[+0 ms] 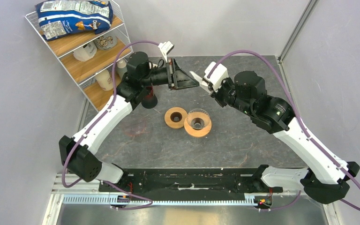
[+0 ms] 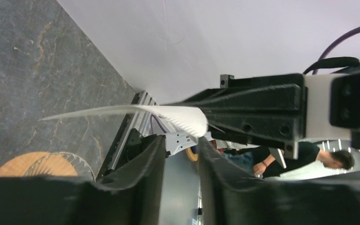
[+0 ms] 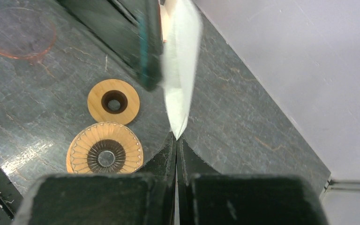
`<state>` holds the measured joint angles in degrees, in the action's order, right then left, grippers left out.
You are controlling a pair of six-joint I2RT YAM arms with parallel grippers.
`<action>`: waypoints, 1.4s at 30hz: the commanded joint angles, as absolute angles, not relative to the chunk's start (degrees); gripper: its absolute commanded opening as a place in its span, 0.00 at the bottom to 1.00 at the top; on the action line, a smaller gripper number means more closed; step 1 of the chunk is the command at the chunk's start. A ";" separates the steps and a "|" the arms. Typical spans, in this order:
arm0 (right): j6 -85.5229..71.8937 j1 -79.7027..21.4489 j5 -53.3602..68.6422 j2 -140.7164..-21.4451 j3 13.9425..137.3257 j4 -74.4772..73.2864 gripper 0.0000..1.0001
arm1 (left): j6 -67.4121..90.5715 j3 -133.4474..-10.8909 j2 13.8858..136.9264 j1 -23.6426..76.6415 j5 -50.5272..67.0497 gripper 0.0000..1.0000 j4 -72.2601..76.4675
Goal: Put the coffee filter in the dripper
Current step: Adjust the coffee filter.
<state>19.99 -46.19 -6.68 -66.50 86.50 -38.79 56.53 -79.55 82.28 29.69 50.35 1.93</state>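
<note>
**Coffee filter held in the air above the dripper**

The desk [image 1: 243, 136] shows bare dark stone around the dripper [image 1: 197, 123] at mid-frame, with a wooden ring [image 1: 176, 117] just beside it on the left. Higher in the frame, near the desk's back edge, the right end effector [image 3: 176, 140] is clamped on the coffee filter [image 3: 180, 70] at its tip. The left end effector [image 2: 181, 140], fingers apart, faces the paper.

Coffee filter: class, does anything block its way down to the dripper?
Nothing visible does. The right claw holds the coffee filter in the air, the left claw close beside it. The dripper stands below with its mouth open and empty; the bare wooden ring sits beside it, not over it.
</note>
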 commanded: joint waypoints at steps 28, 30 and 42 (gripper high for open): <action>10.03 -45.79 -10.83 -69.08 88.07 -38.74 0.00 | 51.77 -80.64 80.81 32.43 36.99 0.36 -3.91; 10.12 -45.79 -10.17 -68.95 87.89 -38.76 0.00 | 51.94 -80.84 81.07 32.43 36.60 0.36 -3.97; 10.15 -45.88 -8.05 -69.09 87.62 -38.57 0.00 | 52.89 -81.30 82.52 32.45 36.68 0.31 -2.98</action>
<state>10.92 -45.89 -9.56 -69.38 85.65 -39.94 53.89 -79.02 81.97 32.34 37.47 -4.21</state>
